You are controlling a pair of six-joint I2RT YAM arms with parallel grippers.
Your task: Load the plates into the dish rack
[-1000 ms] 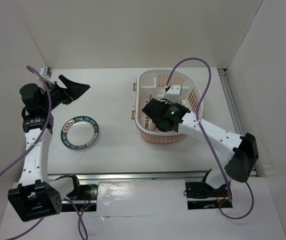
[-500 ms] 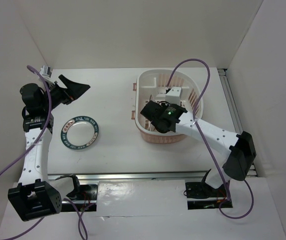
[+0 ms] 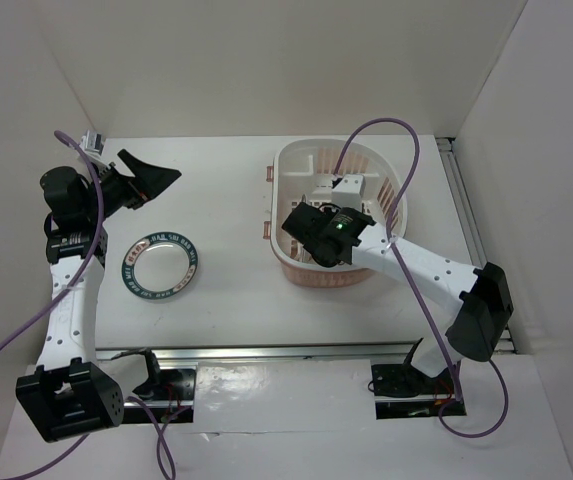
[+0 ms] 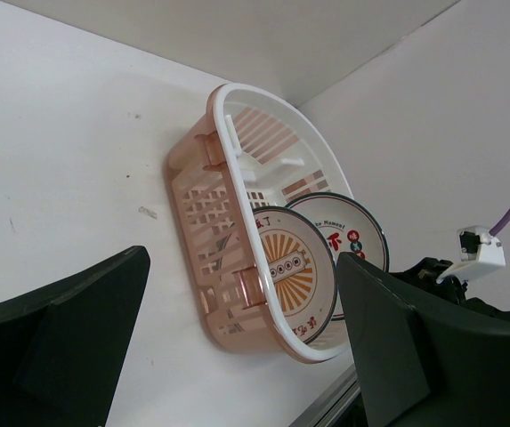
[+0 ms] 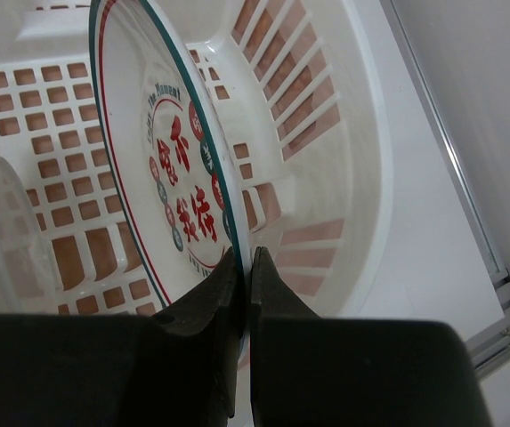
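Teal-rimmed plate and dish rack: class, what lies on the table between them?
Nothing: in the top view the table between the teal-rimmed plate and the dish rack is bare.

Three plates on show: one teal-rimmed plate [image 3: 161, 262], one orange-patterned plate [image 4: 286, 267], one red-character plate [image 5: 170, 151]. And just one dish rack [image 4: 192, 200].

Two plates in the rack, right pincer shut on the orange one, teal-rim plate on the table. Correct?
Not quite: the right pincer is shut on the red-character plate, not the orange plate, as the right wrist view shows. Both stand in the rack, and the teal-rim plate lies on the table.
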